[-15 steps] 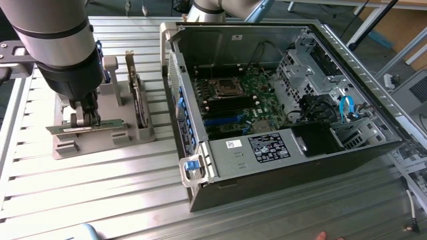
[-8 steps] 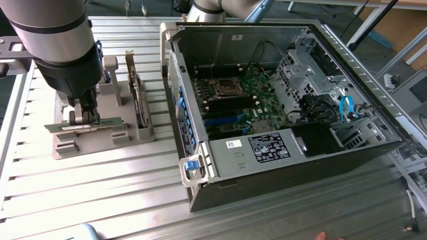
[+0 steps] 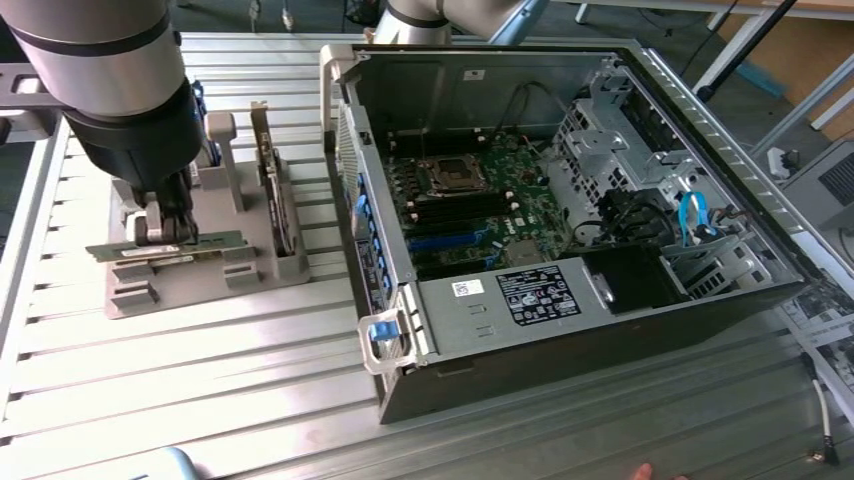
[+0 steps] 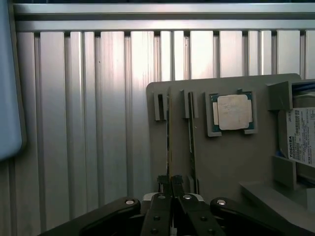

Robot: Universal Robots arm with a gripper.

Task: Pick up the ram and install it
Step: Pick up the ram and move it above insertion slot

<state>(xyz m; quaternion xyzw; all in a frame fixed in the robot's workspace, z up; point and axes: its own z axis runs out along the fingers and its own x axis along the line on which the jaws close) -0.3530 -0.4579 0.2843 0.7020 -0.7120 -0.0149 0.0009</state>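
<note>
While the jaws pinch the ram (image 4: pixel 169 132), the exterior view adds the computer case (image 3: pixel 467 335).

Over in the wrist view, one word reads cleanly: "TOSHIBA", running sideways up the white label (image 4: pixel 301 135) on the hard drive (image 4: pixel 295 162); the finer print beside it is too small to make out. In the exterior view, the computer case (image 3: pixel 561 330) carries a black label (image 3: pixel 538 296) and a white sticker (image 3: pixel 466 288), both printed, neither legible.
</note>
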